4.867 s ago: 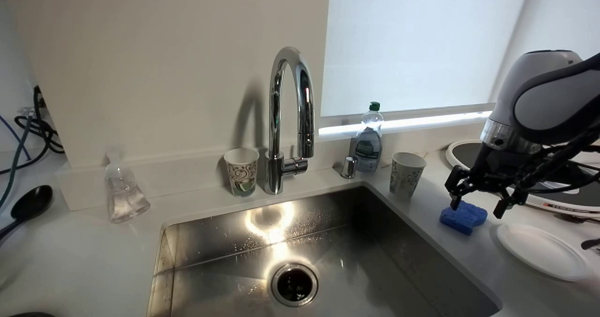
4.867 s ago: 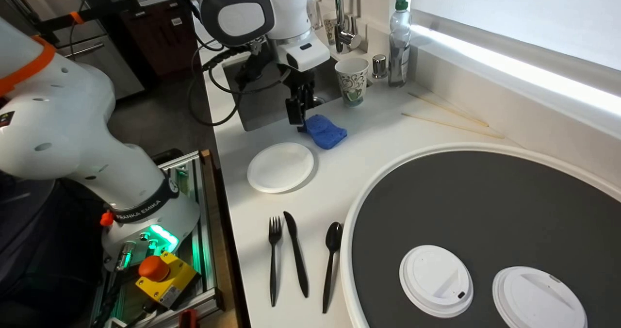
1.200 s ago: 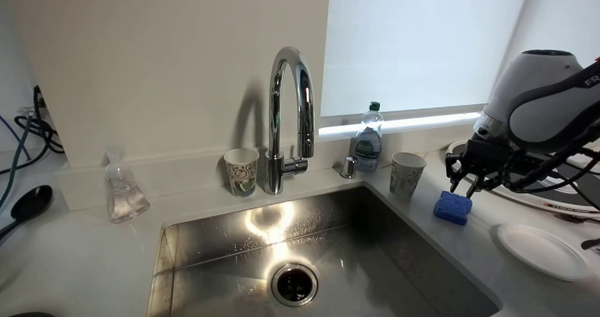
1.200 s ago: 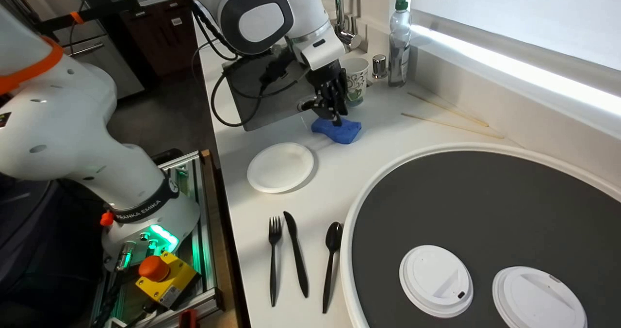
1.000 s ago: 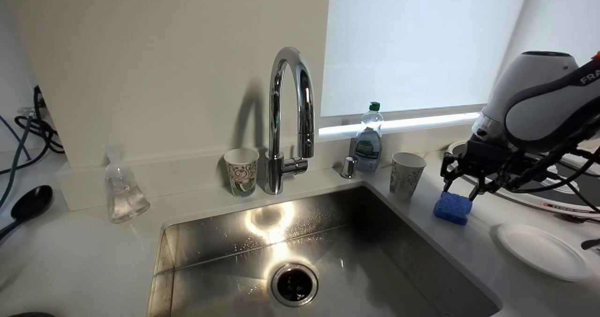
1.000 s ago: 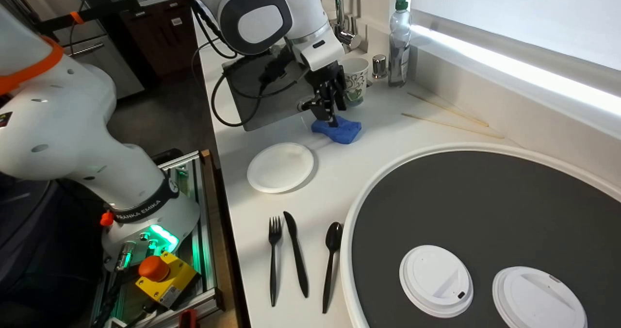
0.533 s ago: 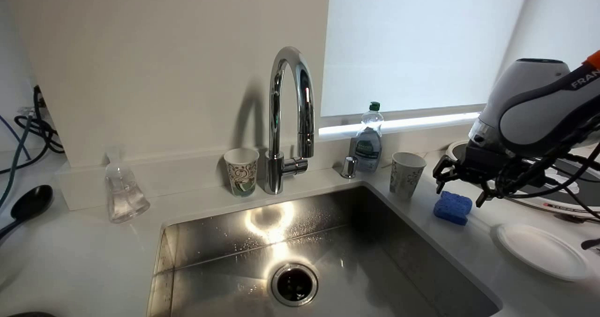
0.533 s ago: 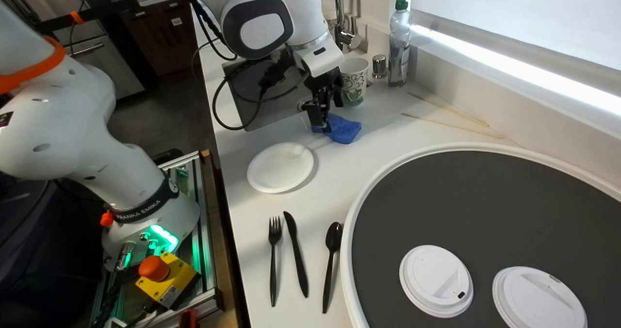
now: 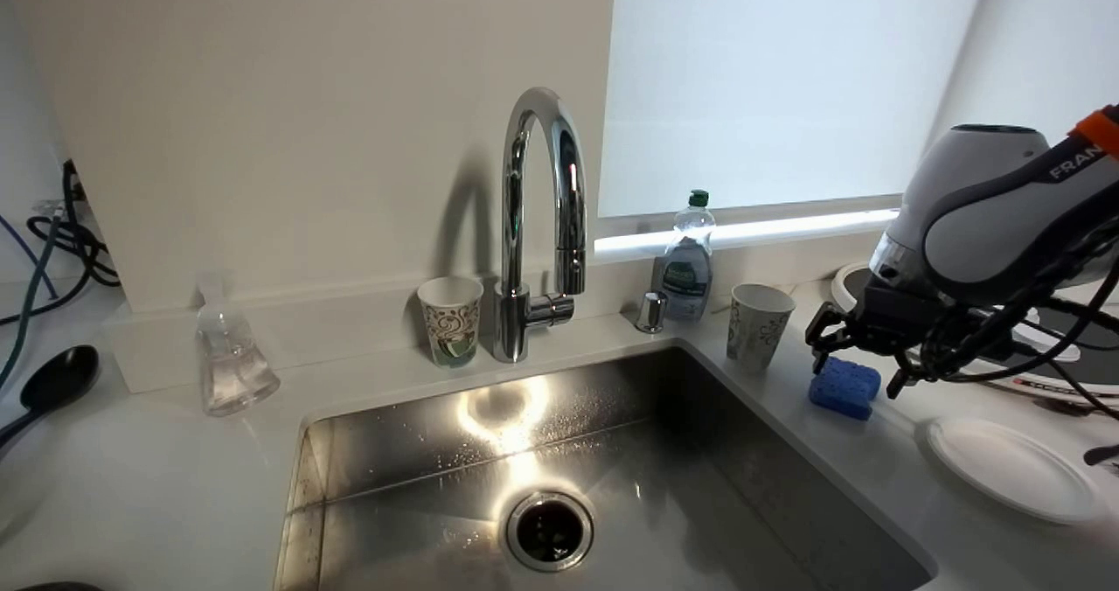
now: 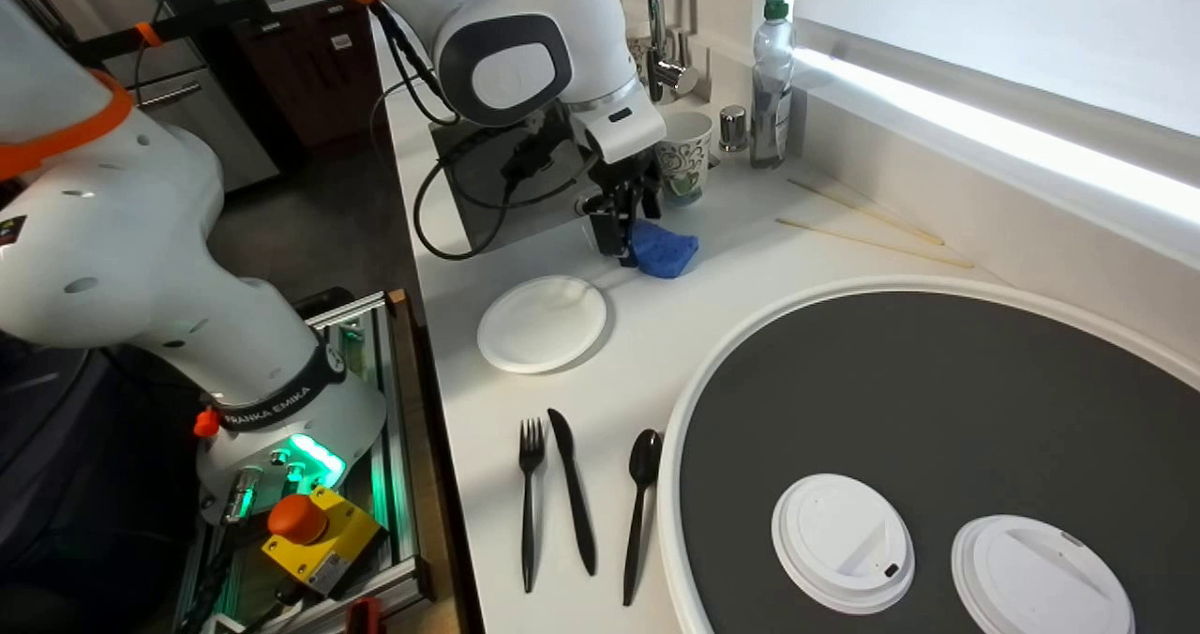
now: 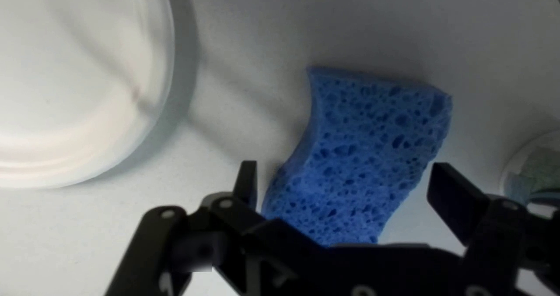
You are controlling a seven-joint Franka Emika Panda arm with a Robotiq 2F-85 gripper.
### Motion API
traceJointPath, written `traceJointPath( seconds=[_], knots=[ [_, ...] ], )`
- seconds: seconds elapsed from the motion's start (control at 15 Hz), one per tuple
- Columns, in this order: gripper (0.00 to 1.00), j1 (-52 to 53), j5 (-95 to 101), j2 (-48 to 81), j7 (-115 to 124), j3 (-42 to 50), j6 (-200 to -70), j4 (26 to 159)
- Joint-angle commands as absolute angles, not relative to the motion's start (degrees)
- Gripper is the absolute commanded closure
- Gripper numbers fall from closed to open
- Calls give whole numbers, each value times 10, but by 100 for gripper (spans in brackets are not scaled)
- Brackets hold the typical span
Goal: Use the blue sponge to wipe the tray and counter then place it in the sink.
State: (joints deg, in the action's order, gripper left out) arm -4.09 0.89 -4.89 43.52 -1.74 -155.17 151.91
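The blue sponge (image 11: 363, 142) lies flat on the white counter (image 10: 731, 306) between the white plate and a paper cup; it shows in both exterior views (image 9: 844, 392) (image 10: 667, 251). My gripper (image 11: 344, 170) is open and low, its fingers on either side of the sponge with gaps between them and it. It also shows in the exterior views (image 9: 856, 378) (image 10: 639, 237). The near end of the sponge is hidden by the gripper in the wrist view. The grey round tray (image 10: 937, 381) has a pale raised rim. The steel sink (image 9: 420, 534) lies beside the sponge.
A paper cup (image 9: 757, 327) and soap bottle (image 9: 687, 267) stand near the sponge. The white plate (image 10: 542, 324), a fork (image 10: 530, 503), knife (image 10: 572, 493) and spoon (image 10: 642, 512) lie on the counter. Two lids, one white lid (image 10: 842, 540) among them, rest on the tray.
In the last second my gripper has lowered around the sponge. Compared with about five seconds ago, the sponge has turned and shifted slightly toward the cup.
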Motion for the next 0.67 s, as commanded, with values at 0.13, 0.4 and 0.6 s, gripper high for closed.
traceJointPath(
  seconds=[0.13,0.4,0.6],
  knots=[
    [0,-33,-2,-28,428,-15,-1583,1518],
    [10,-30,-2,-20,429,-14,-1584,1516],
    [39,-29,-1,-17,429,-13,-1587,1515]
  ],
)
